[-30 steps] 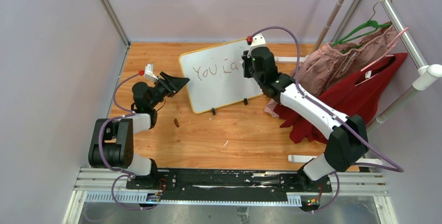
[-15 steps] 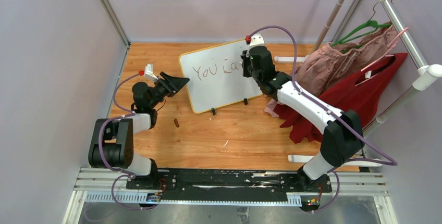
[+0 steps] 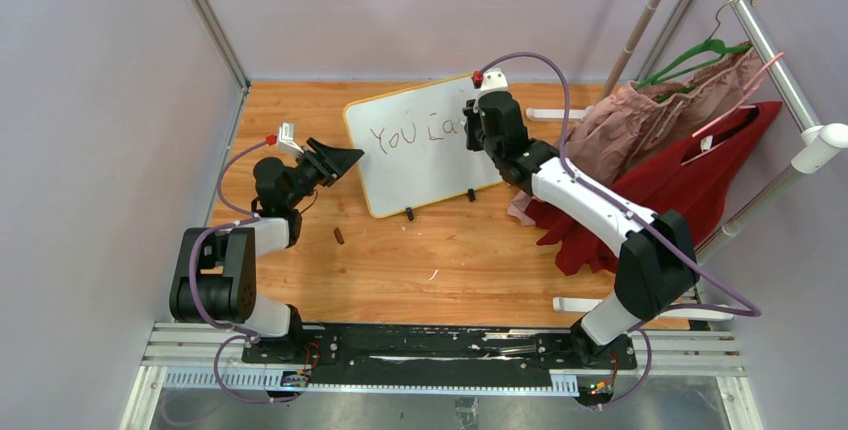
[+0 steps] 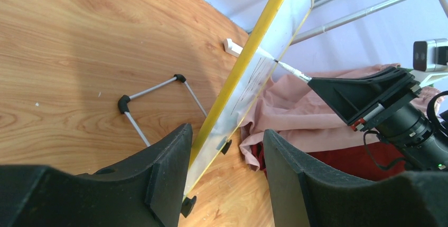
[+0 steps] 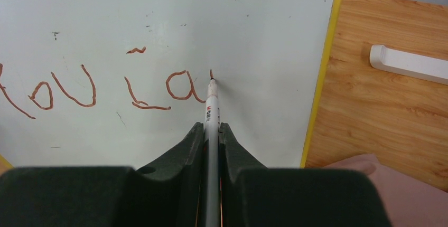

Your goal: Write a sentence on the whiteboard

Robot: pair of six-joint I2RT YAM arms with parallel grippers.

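At the centre-rear of the wooden table point(image 3: 400, 270), one whiteboard point(image 3: 425, 155) stands tilted on its long lower edge, its yellow-orange frame carrying two small black feet point(image 3: 408, 214) on the near side. The sentence point(image 5: 105, 87) occupies a single line in the board's upper half: five reddish-brown letters, "You" followed by two more, with one short stroke beginning just right of the last letter. The right gripper point(image 5: 211, 126), at the board's upper right in the overhead view, has its two fingers point(image 5: 190, 142) pressed together around one white-barrelled marker point(image 5: 212, 108), whose tip touches the board at that short stroke. The left gripper point(image 4: 226, 132), at the board's left edge in the overhead view, has its jaws spread apart; the frame's edge runs up between the two black fingers point(image 4: 169, 158), with a clear gap on the right-hand side, and whether the left-hand finger touches the frame cannot be told. Behind the board, the left wrist view shows one grey wire stand point(image 4: 153, 92) with black corners lying on the wood. Two white strips lie on the table, one point(image 3: 555, 113) at the right rear and one point(image 3: 585, 304) at the right front. One small brown object point(image 3: 339, 235) lies left of centre. Two garments, one pink point(image 3: 650, 115) and one red point(image 3: 700, 180), hang at the right, with one green hanger point(image 3: 700, 50) above them.
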